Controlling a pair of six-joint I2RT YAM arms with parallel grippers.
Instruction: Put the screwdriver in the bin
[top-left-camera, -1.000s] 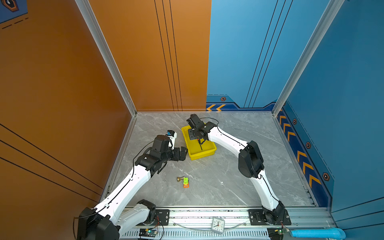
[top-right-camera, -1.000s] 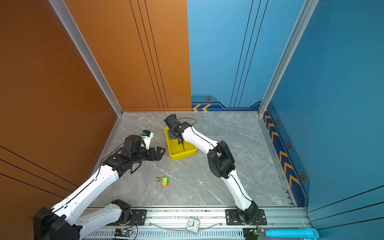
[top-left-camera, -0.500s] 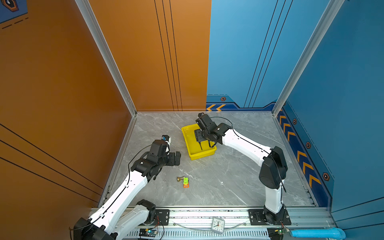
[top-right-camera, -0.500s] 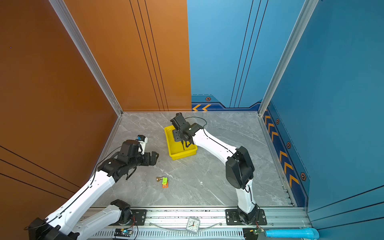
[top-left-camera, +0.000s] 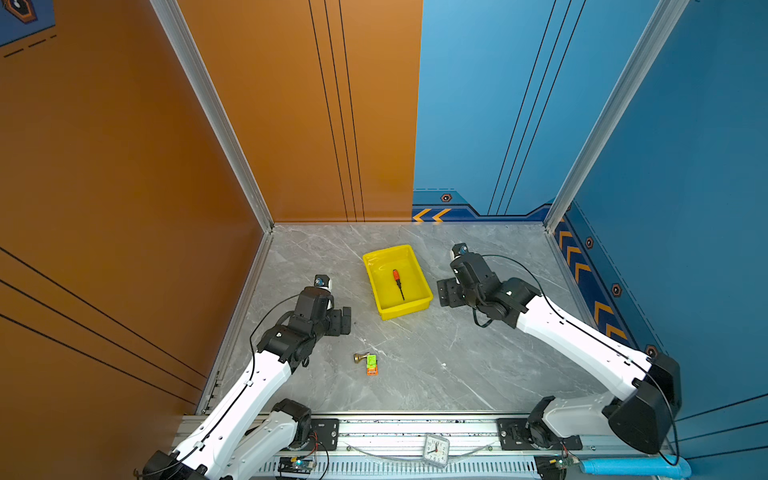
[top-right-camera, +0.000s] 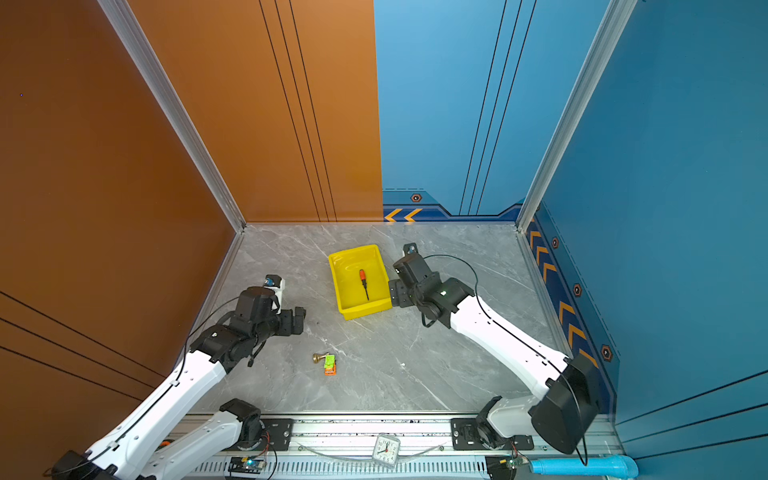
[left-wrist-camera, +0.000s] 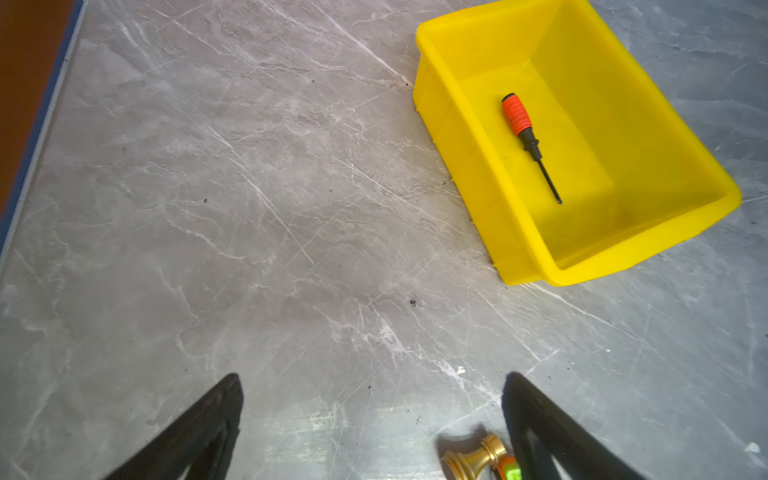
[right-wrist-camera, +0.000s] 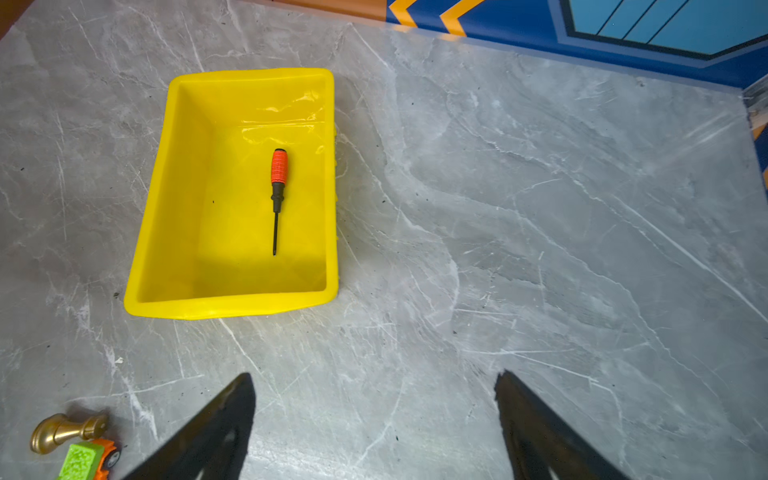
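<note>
Left gripper (left-wrist-camera: 371, 380): jaws spread wide, nothing between them, over the bare grey table (top-left-camera: 457, 365). Green-and-orange toy block (top-left-camera: 372, 365) with a brass piece: on the table, near that gripper. Yellow bin (top-left-camera: 405, 311): mid-table, between the two arms. Screwdriver (top-left-camera: 398, 283): lying flat on the bin floor, handle toward the back wall. Right gripper (right-wrist-camera: 374, 375): jaws wide apart, empty, just beside the bin.

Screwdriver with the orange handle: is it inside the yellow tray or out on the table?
Inside. The screwdriver lies flat on the floor of the bin, wholly within its walls.
</note>
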